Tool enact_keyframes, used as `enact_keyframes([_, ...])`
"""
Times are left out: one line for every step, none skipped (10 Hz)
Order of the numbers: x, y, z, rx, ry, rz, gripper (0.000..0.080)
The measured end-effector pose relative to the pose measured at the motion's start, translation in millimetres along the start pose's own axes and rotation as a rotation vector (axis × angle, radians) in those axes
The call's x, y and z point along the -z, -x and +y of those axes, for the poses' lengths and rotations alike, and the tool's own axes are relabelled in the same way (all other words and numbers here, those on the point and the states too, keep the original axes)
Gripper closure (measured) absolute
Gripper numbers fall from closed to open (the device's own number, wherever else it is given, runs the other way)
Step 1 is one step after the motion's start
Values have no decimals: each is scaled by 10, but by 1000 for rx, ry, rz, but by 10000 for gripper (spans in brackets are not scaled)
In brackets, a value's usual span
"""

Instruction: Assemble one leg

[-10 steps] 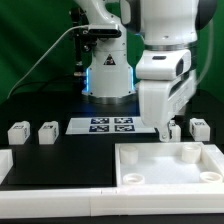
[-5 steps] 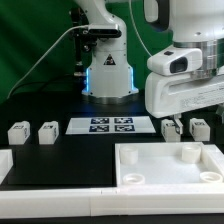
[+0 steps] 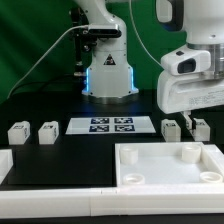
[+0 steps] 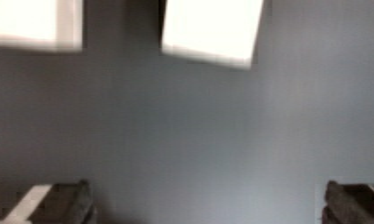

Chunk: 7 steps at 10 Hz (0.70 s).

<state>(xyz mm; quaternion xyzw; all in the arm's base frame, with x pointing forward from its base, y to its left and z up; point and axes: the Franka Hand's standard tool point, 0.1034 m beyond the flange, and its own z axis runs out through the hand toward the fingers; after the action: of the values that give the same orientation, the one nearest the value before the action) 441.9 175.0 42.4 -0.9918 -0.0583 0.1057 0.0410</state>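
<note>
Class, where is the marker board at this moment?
In the exterior view, the marker board lies flat at centre, between the white tray in front and the robot base behind.

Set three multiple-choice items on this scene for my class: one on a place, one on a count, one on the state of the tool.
1. Where does the marker board lie?
A. Between two pairs of leg blocks.
B. On top of the leg blocks.
C. To the exterior view's left of all the leg blocks.

2. How many leg blocks show in the exterior view?
A. Two.
B. Four.
C. Six.

3. How is the tool?
A. Shut on a leg block.
B. Shut and empty.
C. Open and empty.

Answers:
1 A: two blocks lie off each end of the board.
2 B: two are on the exterior view's left and two on its right.
3 C: the wrist view shows its fingers wide apart, with only the dark table between them.
</note>
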Motion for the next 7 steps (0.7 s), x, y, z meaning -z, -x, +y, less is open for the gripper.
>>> enact_keyframes([-39, 77, -31, 4, 16, -112, 151])
enact_keyframes([-76, 97, -89, 19, 24, -223, 151])
enact_keyframes([-61, 68, -73, 22, 21, -307, 151])
enact_keyframes([-60, 91, -57, 18, 24, -420, 151])
enact_keyframes([-74, 99, -60, 19, 25, -487, 151])
enact_keyframes([-69, 183, -58, 7, 35, -614, 151])
enact_keyframes([-95, 204, -100, -18, 54, -729, 151])
